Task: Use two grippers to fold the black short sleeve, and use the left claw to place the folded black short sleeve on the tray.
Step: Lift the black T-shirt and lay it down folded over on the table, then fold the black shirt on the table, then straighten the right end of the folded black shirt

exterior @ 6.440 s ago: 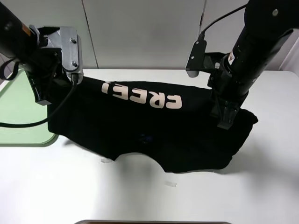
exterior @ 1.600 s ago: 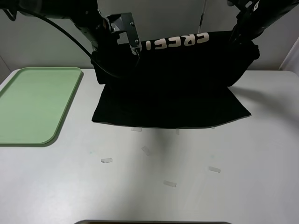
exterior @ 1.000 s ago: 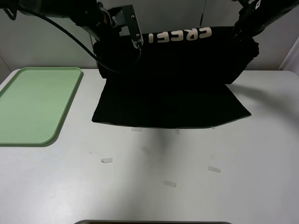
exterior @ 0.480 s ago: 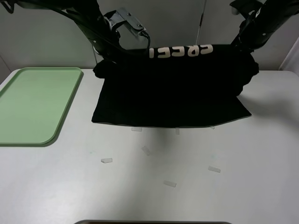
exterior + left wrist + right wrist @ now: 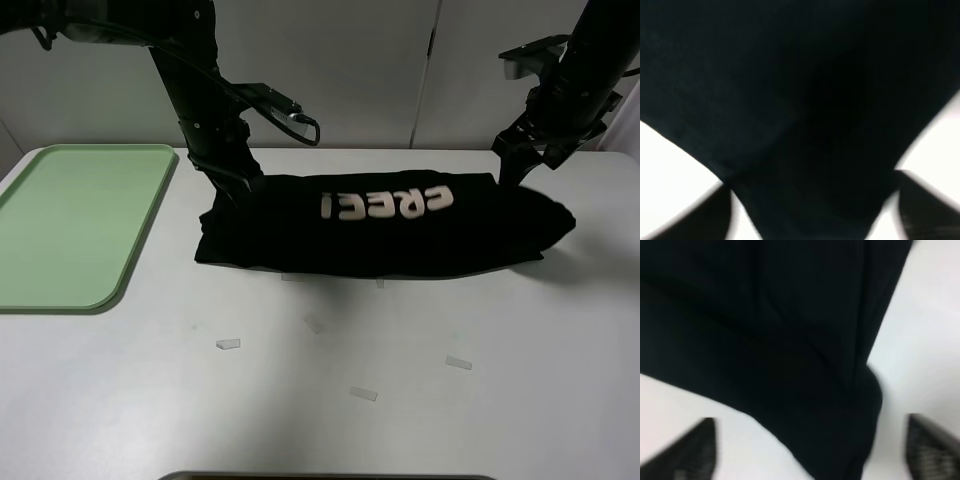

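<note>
The black short sleeve [image 5: 380,225] is still dropping into a fold on the white table, with pale pink letters [image 5: 388,203] facing up. My left gripper [image 5: 232,186] is raised above the shirt's back left corner. In the left wrist view its fingers are spread wide, and the left gripper [image 5: 812,192] is open over black cloth [image 5: 800,100]. My right gripper [image 5: 508,168] is at the back right corner. In the right wrist view the right gripper [image 5: 810,427] is open above the cloth [image 5: 765,330]. The pale green tray [image 5: 70,220] lies at the far left with nothing on it.
Several small clear tape scraps lie on the table in front of the shirt, among them one scrap [image 5: 228,344], a second [image 5: 363,394] and a third [image 5: 458,363]. A grey panelled wall [image 5: 340,60] stands behind the table. A dark edge [image 5: 320,477] shows at the front.
Both grippers have let go of the raised lettered edge of the shirt, which is still falling toward the lower half. The jaws now stand open and the shirt has not yet settled on the table.
</note>
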`<state>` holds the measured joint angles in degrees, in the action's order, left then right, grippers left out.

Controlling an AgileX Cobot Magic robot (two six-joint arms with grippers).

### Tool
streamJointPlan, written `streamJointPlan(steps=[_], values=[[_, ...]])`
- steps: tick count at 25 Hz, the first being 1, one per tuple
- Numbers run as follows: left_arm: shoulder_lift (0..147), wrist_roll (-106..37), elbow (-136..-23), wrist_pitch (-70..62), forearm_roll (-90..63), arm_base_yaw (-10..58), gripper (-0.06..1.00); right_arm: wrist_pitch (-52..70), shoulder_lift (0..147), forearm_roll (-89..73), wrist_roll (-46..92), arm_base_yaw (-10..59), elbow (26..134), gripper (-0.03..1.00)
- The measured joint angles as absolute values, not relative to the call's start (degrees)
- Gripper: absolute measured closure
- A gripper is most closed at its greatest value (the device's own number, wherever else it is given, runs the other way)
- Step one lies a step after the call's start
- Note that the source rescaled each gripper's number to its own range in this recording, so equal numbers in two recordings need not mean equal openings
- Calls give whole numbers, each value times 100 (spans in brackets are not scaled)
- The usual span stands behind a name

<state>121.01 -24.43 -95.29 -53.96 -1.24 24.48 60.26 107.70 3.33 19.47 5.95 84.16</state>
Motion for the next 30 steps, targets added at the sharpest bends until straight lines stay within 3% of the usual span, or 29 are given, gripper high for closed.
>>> streamJointPlan(steps=[2, 6, 16, 30], values=[[12101, -2430, -9529, -5408, -109, 2448, 7, 6044, 10770, 403, 1886, 595, 8416, 1], [12101, -2430, -9529, -5408, 111, 2448, -3, 6074, 10770, 637, 1847, 595, 8416, -3], [11551, -2212, -9529, -5550, 223, 2448, -5, 6137, 10341, 633, 1773, 595, 8489, -3], [9676, -1302, -9535, -6596, 225, 2448, -5, 6950, 9546, -188, 1422, 595, 8507, -3]])
